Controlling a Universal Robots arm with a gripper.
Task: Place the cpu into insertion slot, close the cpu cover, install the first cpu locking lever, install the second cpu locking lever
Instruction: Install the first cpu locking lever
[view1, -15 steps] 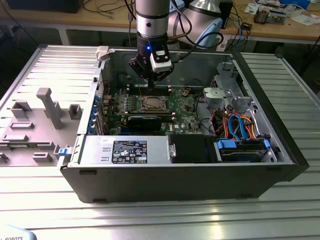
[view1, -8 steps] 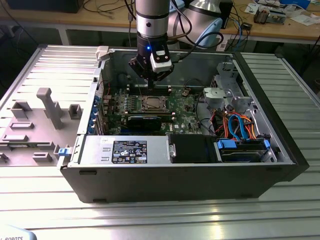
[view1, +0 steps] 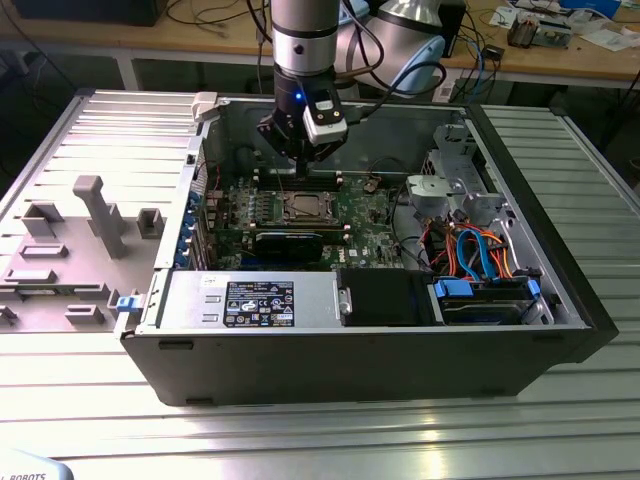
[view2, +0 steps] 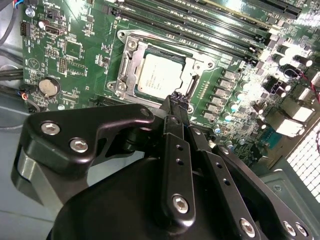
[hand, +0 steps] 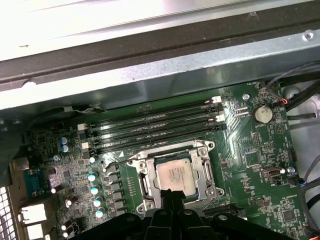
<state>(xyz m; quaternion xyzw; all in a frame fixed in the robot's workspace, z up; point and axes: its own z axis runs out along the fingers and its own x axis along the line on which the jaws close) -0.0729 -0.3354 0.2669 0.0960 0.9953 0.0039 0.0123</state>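
Exterior view: arm (view1: 300, 30) is held upright over the case (view1: 300, 370), gripper (view1: 300, 160) closed and empty; second wrist view: cpu (view2: 161, 76) is seated in slot (view2: 191, 86), framed by cover (view2: 129, 67).

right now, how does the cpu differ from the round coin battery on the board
Shape: the cpu is square, the coin battery is round. Size: the cpu is clearly larger than the coin battery. Surround: the cpu lies within a silvery metal frame, the coin battery has no such frame. Both are flat, metal-topped and sit on the green board.
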